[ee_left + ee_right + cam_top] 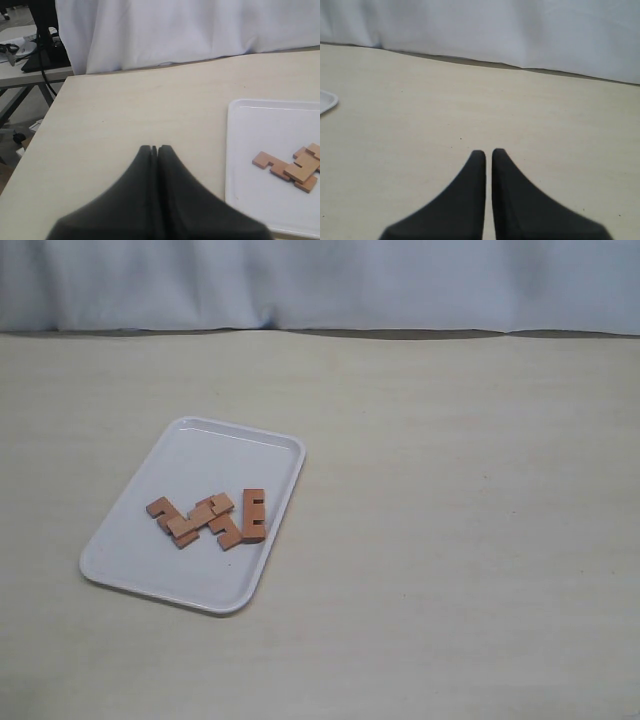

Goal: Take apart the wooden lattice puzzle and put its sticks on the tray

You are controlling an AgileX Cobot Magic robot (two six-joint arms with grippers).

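left fingers [140, 180] closed | right fingers [472, 180] closed | sticks [205, 519] overlap on tray [140, 560], count unclear

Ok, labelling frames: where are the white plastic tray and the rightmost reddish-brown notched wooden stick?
White plastic tray [225, 455], exterior view, bare far end.
Rightmost reddish-brown notched wooden stick [253, 515], exterior view, its middle.

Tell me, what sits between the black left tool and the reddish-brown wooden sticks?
Left wrist view: only bare beige tabletop, then the flat white plastic tray's rim and floor.
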